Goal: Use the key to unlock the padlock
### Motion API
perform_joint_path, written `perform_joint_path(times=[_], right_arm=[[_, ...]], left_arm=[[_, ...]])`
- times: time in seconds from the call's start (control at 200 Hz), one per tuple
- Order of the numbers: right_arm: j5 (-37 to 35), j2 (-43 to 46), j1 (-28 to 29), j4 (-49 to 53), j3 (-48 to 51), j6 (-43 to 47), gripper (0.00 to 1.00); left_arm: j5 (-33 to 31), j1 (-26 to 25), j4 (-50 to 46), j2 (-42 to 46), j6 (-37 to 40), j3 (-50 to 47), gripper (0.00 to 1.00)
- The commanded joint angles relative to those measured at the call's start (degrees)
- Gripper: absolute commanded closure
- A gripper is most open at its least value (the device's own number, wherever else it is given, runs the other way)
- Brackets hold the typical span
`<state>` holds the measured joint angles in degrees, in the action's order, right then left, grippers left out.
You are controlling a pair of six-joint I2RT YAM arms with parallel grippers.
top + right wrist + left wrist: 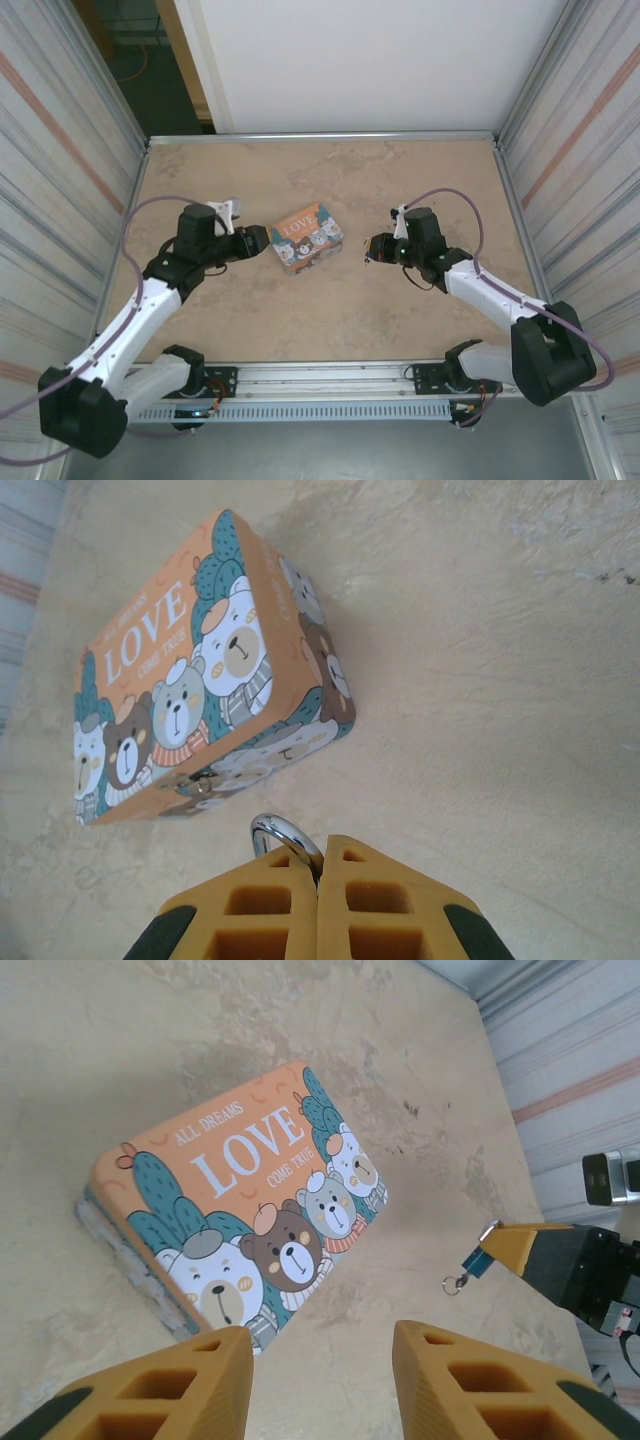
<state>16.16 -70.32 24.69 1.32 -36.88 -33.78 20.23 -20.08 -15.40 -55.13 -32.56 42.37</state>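
Padlock (202, 780) is being approached: padlock (476, 1260) is clenched by right gripper (318, 858), left gripper (322, 1348) is released; precise alignment is probably required next.

Tiny blue padlock (477, 1261) pinched in right pincer (318, 858).

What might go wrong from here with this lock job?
1. The right gripper pinches a silvery-ringed piece at its very tips, so it may slip or twist.
2. The left gripper stands open near the tin without holding it, so a push may slide it.
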Motion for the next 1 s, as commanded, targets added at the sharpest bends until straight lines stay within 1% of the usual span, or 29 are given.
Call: perform_joint_path(times=[0.0,0.195,0.281,0.336,0.441,0.486,0.551,0.621,0.767,0.867,0.997], right_arm=[[-1.72,2.83,0.88,4.45,-2.03,1.7,1.0],[-4.0,5.29,1.42,7.58,-2.07,2.13,1.0],[-4.47,5.55,1.5,7.95,-2.12,2.14,1.0],[-4.43,5.51,1.5,8.15,-2.43,2.21,1.0],[-4.3,5.16,1.76,9.25,-3.6,2.74,1.0],[-4.3,5.11,1.92,9.76,-4.13,3.06,1.0],[-4.46,5.1,2.11,10.47,-4.62,3.35,1.0],[-4.56,5.15,2.27,11.05,-4.86,3.54,1.0],[-4.41,5.11,2.6,12.57,-5.36,3.88,1.0],[-4.3,5.15,2.91,13.86,-5.75,4.22,1.0],[-4.48,5.11,3.17,15.04,-5.74,4.4,1.0]], left_arm=[[-4.49,0.55,-1.33,4.28,1.86,-2.18,0.57],[-11.24,0.54,-1.83,13.84,3.61,-6.24,0.56],[-15.35,0.52,-1.91,17.9,4.38,-7.72,0.51],[-18.17,0.65,-2.08,20.32,4.79,-8.58,0.45],[-22.68,0.64,-1.92,24.13,6.77,-10.31,0.29],[-24.11,0.6,-1.89,25.56,7.78,-11.08,0.23],[-25.96,0.62,-1.7,27.32,8.71,-12.27,0.12],[-27.5,0.61,-2.08,28.86,9.82,-12.96,0.04],[-29.81,0.72,-3.33,30.5,15.59,-12.78,0.03],[-30.94,0.73,-4.76,30.87,22.57,-11.23,0.02],[-29.11,0.69,-5.47,30.5,32.49,-9.53,0.01]])
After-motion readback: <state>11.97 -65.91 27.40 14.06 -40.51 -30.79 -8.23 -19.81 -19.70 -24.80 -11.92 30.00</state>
